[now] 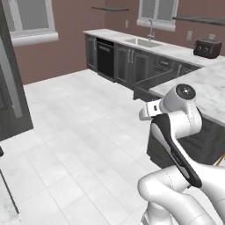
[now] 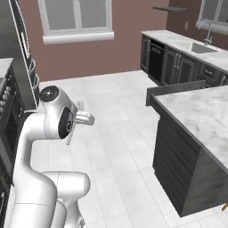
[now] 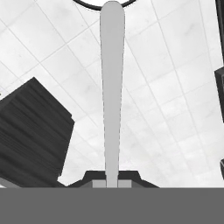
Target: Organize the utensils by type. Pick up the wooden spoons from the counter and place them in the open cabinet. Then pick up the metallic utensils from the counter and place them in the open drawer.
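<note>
The silver fork is clamped by the tool, whose jaws are closed on the upper end of its handle. In the hand view the flat grey handle runs straight up from between the dark fingertips, widening toward a rounded end near the top edge. In the right base view the fork's tines stick up just above the tool, and the thin handle slants down below it, over open floor.

Under the tool lies the white tiled floor. To its left in the hand view sits a dark grey wood-grain block of cabinetry; which unit it is I cannot tell.

Well off to the right of the tool in the right base view stands the desk, a white marble top with grey veins on dark grey cabinets. At its far corner an open drawer juts out, its flat dark front facing the room. The same drawer shows in the left base view beyond the arm's wrist.

Farther back, a second marble run holds a sink and a dark toaster.
</note>
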